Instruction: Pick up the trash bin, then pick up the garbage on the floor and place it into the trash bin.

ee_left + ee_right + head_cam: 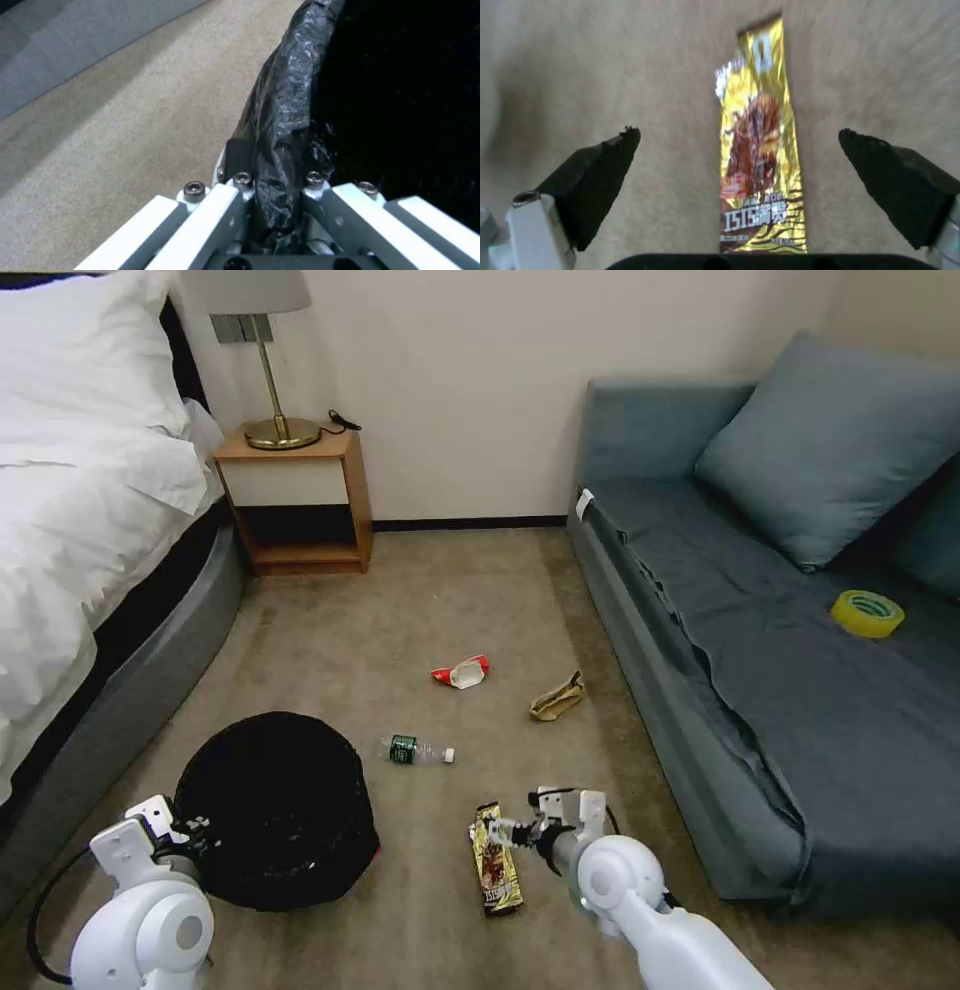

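Left gripper [275, 187] clamps crinkly bag rim of trash bin [275, 810]; right gripper [740, 165] wide open above glossy wrapper [760, 157].

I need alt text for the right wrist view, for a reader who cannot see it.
The right gripper hangs open over a yellow-brown snack wrapper lying flat on the beige carpet floor. Its two black fingertips stand wide apart, one on each side of the wrapper, not touching it.
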Motion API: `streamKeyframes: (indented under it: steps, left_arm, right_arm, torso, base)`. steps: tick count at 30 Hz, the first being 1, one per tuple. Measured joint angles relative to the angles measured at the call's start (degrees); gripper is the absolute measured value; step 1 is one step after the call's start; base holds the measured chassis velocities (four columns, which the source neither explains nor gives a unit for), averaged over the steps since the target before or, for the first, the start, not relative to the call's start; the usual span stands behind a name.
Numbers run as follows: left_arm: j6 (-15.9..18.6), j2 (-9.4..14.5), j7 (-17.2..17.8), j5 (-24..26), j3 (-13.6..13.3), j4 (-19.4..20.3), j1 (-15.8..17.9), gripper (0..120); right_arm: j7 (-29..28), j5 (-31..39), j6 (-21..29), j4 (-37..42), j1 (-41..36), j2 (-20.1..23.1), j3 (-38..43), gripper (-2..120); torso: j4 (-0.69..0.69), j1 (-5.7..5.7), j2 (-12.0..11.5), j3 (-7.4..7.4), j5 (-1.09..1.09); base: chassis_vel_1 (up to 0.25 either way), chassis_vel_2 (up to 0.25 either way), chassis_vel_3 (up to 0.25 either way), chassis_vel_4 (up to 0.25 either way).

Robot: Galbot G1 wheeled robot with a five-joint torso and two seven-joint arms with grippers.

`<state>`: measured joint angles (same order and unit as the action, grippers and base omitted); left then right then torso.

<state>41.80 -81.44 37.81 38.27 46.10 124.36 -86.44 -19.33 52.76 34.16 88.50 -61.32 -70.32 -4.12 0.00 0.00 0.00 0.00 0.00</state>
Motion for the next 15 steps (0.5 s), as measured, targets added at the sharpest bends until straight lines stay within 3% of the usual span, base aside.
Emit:
streamKeyframes:
  steps: [7,15]
  left_arm:
    - [-0.3,0.0,-0.1,-0.3,0.3,-0.4,0.0,3]
    - [-0.5,0.0,-0.2,-0.4,0.4,-0.3,-0.2,3]
  right_arm:
    - [2.4,-4.2,-2.7,-8.4,3.1,-2.5,-4.0,100]
    - [3.4,-6.1,-4.2,-10.7,3.7,-2.8,-4.7,100]
  torso:
    - [0.00,0.00,0.0,0.00,0.00]
    - [0.00,0.00,0.0,0.00,-0.01]
  base:
    - [0.000,0.000,0.000,0.000]
    - [0.000,0.000,0.000,0.000]
